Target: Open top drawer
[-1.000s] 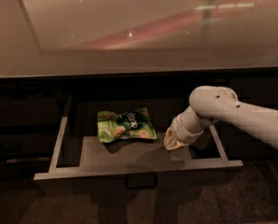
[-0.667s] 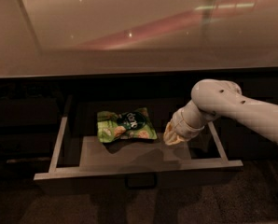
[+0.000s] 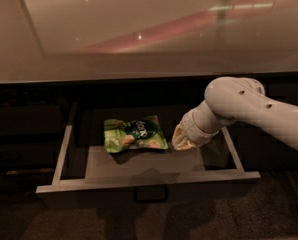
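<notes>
The wide, dark grey top drawer point(image 3: 139, 180) with pale grey inner walls stands pulled out below the glossy beige surface point(image 3: 139, 29), its small black loop handle point(image 3: 150, 194) at the centre of the front. The robot's white, rounded arm point(image 3: 259, 109) comes in from the right, bends at its bulky joint and slopes down to the left into the drawer. The hand point(image 3: 181, 139) sits low over the drawer floor, just right of a crumpled green snack bag point(image 3: 135, 134). Whether the hand is apart or together cannot be told.
</notes>
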Robot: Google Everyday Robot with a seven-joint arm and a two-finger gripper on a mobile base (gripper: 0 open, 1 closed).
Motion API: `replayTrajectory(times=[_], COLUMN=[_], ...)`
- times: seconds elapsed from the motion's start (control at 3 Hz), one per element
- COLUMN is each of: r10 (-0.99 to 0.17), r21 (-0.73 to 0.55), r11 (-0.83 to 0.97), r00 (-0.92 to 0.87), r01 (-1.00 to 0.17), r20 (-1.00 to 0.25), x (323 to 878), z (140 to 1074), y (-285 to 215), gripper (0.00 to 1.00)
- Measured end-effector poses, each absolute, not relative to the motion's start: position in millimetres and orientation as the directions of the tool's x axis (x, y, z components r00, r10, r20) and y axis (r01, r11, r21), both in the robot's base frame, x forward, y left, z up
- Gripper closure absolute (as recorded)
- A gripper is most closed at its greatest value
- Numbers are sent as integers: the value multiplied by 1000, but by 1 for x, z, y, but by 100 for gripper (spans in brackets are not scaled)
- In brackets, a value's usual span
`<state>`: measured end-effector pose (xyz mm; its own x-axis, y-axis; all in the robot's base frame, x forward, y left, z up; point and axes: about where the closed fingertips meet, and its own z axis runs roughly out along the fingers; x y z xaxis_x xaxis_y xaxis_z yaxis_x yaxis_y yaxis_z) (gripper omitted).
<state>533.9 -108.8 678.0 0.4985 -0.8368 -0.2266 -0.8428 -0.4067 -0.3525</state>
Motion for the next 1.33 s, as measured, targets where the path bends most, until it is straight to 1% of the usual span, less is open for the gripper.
replayTrajectory(times=[0.67, 1.0, 1.33], r10=[-785, -783, -783], r21=[-347, -341, -341], r11=[-497, -501, -501], r00=[582, 585, 585], r01=[-795, -795, -795], r20=[-211, -213, -213], x=[488, 484, 484], z=[638, 635, 635], y=[-87, -86, -86], gripper=[100, 100, 81])
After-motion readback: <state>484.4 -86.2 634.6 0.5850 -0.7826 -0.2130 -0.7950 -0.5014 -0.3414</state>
